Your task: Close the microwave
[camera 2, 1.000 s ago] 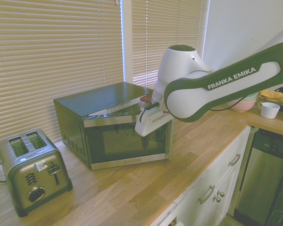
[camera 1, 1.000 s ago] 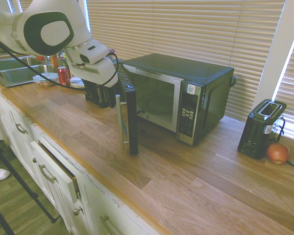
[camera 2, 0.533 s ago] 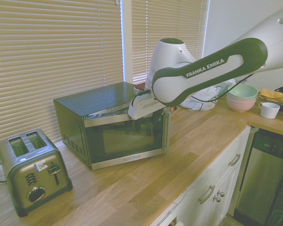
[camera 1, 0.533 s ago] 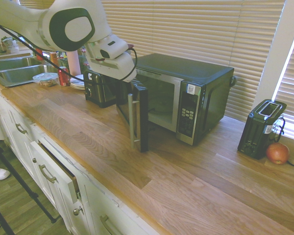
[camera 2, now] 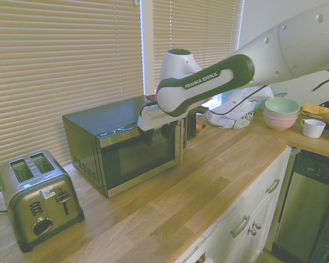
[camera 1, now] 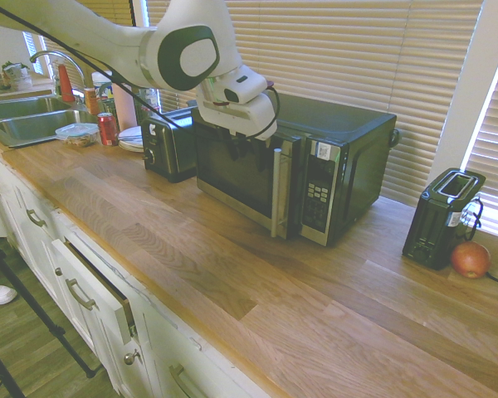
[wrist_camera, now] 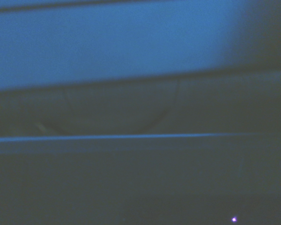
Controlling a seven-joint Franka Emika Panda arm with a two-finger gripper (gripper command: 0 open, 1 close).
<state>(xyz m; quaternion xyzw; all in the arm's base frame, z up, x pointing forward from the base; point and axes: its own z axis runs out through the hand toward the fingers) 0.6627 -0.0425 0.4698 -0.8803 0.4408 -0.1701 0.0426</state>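
Swung inward: the microwave door is nearly shut

Since the earlier frames, the door [camera 1: 236, 170] has swung from standing wide open to nearly flush with the microwave [camera 1: 340, 124], and I have travelled with it, toward the right in the first exterior view. It remains slightly ajar, its edge standing a little proud beside the keypad panel [camera 1: 319, 192].

The microwave sits on the wooden countertop [camera 1: 166, 249], right of center in the first exterior view and left of center in the second. I, the gripper [camera 1: 246, 150], am at the upper middle of the first exterior view, pointing down in front of the door's upper part, just left of the upright silver handle [camera 1: 279, 192]. My fingers are spread apart with nothing held between them; whether they touch the door, I cannot tell.

From the wrist I get only blurred bands of blue and dark gray, with a faint curved line across the middle.

A slot toaster [camera 1: 444, 217] and a round reddish fruit [camera 1: 470, 259] sit at the right of the first exterior view; a red can [camera 1: 108, 129] stands at upper left. In the second exterior view, a silver toaster [camera 2: 39, 197] fills the lower left, and stacked bowls [camera 2: 281, 113] stand at upper right.
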